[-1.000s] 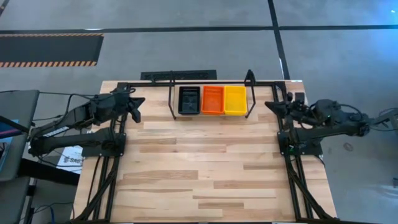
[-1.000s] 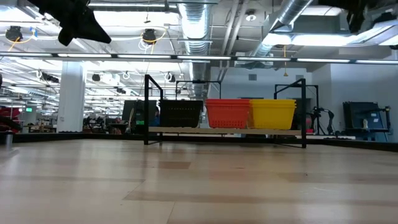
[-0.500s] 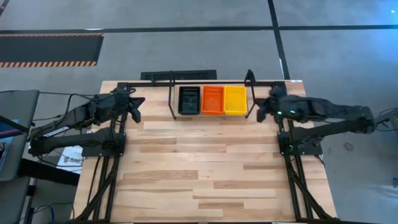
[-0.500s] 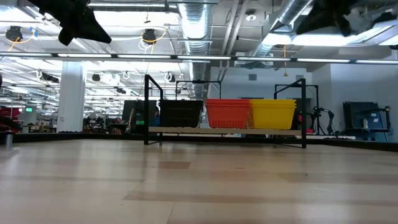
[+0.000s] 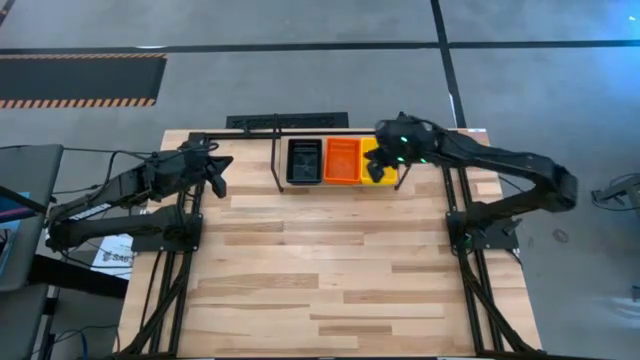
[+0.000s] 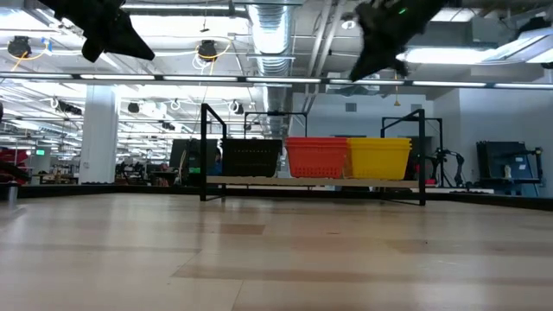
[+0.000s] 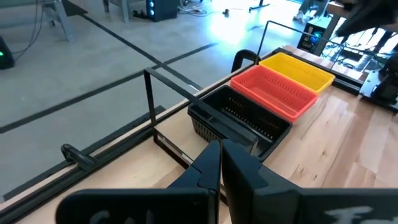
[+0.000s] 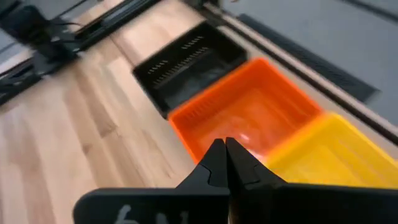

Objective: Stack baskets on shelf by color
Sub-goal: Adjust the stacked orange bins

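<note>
Both tools closed; right tool [image 5: 376,168] above yellow basket [image 5: 375,152].

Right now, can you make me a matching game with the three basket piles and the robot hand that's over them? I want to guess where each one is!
Things:
1. black baskets
2. red-orange baskets
3. yellow baskets
4. right gripper

Places on the shelf:
A. middle stack
B. hanging above the yellow stack, fingers shut
C. end nearest the left arm
D. end nearest the right arm

Pairs: 1-C, 2-A, 3-D, 4-B
</note>
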### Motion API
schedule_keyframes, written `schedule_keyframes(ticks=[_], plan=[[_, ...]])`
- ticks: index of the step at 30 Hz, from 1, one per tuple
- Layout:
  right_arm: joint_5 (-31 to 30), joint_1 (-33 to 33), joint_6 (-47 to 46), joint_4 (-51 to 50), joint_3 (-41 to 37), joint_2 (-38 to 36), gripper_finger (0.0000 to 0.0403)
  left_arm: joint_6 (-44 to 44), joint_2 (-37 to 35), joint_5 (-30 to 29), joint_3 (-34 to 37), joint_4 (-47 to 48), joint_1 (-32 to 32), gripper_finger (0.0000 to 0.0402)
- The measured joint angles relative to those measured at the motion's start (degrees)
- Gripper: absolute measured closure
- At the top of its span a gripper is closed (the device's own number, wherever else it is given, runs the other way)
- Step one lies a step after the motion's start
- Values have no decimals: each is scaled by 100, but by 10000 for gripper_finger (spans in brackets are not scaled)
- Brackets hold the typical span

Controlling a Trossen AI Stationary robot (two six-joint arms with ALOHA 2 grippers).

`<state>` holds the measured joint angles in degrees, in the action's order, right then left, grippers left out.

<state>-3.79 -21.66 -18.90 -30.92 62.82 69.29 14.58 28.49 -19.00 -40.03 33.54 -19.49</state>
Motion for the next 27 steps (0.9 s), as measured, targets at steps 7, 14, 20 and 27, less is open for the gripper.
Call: schedule_keyframes(ticks=[7, 14, 20, 27], plan=[[1022, -420, 520, 645, 623, 1546, 403, -5, 0, 17, -2, 10, 0, 401], [1447, -480, 1195, 25, 1904, 3040, 403, 1, 0, 18, -2, 13, 0, 401], [1472, -555, 1656, -546, 2819, 3836, 403, 6, 0, 22, -2, 13, 0, 401], [1472, -658, 1913, -885, 3193, 4178, 403, 9, 0, 6, -2, 13, 0, 401]])
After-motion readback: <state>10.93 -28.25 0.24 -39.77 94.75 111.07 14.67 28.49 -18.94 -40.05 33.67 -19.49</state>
